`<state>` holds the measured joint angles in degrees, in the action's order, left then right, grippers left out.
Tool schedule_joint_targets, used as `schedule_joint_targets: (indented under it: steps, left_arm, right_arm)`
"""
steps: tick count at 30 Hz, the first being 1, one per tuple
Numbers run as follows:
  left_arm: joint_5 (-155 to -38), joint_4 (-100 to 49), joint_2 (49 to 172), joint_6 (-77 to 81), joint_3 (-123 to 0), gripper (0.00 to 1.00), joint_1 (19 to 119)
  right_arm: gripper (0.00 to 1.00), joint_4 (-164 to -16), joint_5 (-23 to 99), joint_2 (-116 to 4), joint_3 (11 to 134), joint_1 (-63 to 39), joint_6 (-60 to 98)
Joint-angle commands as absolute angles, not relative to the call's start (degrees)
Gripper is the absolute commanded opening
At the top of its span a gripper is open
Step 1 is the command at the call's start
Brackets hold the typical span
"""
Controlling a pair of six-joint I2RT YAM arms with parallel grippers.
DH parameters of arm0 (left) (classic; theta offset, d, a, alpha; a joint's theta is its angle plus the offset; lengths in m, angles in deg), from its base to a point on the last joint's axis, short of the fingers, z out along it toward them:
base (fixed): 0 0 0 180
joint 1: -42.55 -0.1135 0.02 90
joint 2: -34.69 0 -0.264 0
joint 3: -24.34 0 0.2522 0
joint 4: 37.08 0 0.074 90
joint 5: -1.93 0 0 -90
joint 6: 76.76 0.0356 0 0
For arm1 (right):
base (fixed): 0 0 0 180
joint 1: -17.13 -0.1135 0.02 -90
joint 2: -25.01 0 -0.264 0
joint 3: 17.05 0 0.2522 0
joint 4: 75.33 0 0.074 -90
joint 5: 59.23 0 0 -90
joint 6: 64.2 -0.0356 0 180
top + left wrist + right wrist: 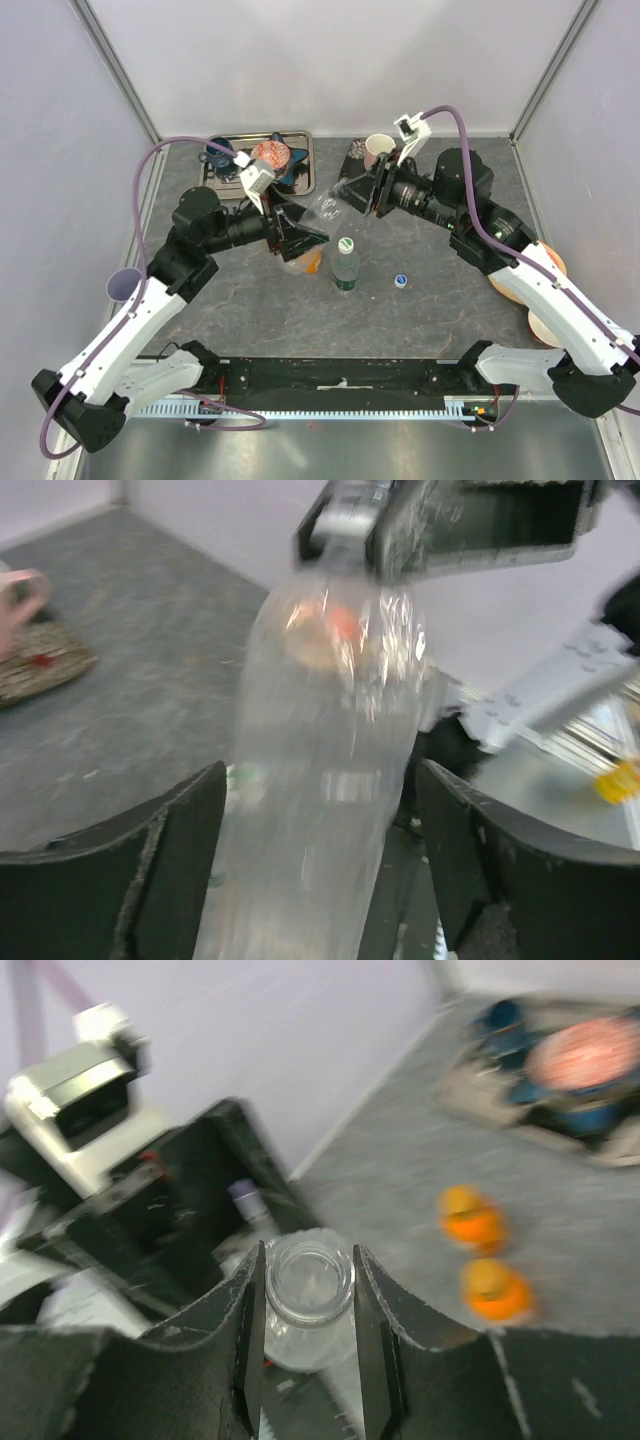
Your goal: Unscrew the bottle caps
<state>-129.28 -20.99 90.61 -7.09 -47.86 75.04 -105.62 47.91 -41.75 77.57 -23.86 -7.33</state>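
The colourless clear bottle [328,205] hangs tilted in the air between my two grippers. My right gripper [362,192] is shut on its neck; in the right wrist view the fingers [245,1310] clamp the open, capless mouth [308,1278]. My left gripper [310,232] is open, its fingers on either side of the bottle's body [320,740]. A blue and white cap [401,281] lies on the table. The green-tinted bottle [345,270] stands upright with its white cap [346,244] on. Two orange bottles [470,1215] [495,1290] stand capped; one [308,263] shows under the left gripper.
A metal tray [300,140] at the back left holds a blue mug and a patterned bowl on a blue dish. A mug [378,148] stands on a coaster at the back. A purple cup [125,283] sits at the left edge. Plates [548,262] lie under the right arm.
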Motion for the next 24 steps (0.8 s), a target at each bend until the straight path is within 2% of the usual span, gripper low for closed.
schedule_joint_targets:
  steps: [1,2,4,5,8,13,16,24]
  left_arm:
    - [-104.53,-11.65,84.00,-2.58,-50.16,0.87,73.92]
    - [-101.54,-10.59,83.21,-2.49,-50.07,0.90,73.92]
    - [-94.33,-7.95,80.31,-2.40,-49.46,0.91,73.92]
    - [-92.48,-7.24,79.17,-2.40,-49.02,0.99,73.92]
    - [-86.68,-5.66,75.30,-2.22,-47.87,0.99,73.92]
    - [-80.33,-4.33,68.02,-2.31,-45.94,0.99,73.92]
    - [-80.51,-5.12,64.85,-3.27,-43.66,1.00,73.92]
    - [-83.31,-4.25,62.11,-10.56,-38.39,0.99,73.92]
  right_arm:
    - [0.00,-118.51,21.84,-43.27,88.19,-22.60,1.96]
    - [0.00,-121.06,13.97,-43.89,90.64,-22.69,2.93]
    - [0.00,-122.48,7.33,-45.56,92.15,-22.42,3.99]
    - [0.00,-122.58,5.47,-46.00,93.03,-21.64,5.13]
    - [0.00,-122.75,-1.20,-48.28,95.14,-20.84,7.41]
    - [0.00,-121.18,-23.58,-54.08,93.59,-18.39,11.55]
    - [0.00,-117.23,-27.49,-56.11,87.80,-14.44,9.46]
    - [0.00,-100.27,-21.26,-58.66,73.45,-5.11,8.56]
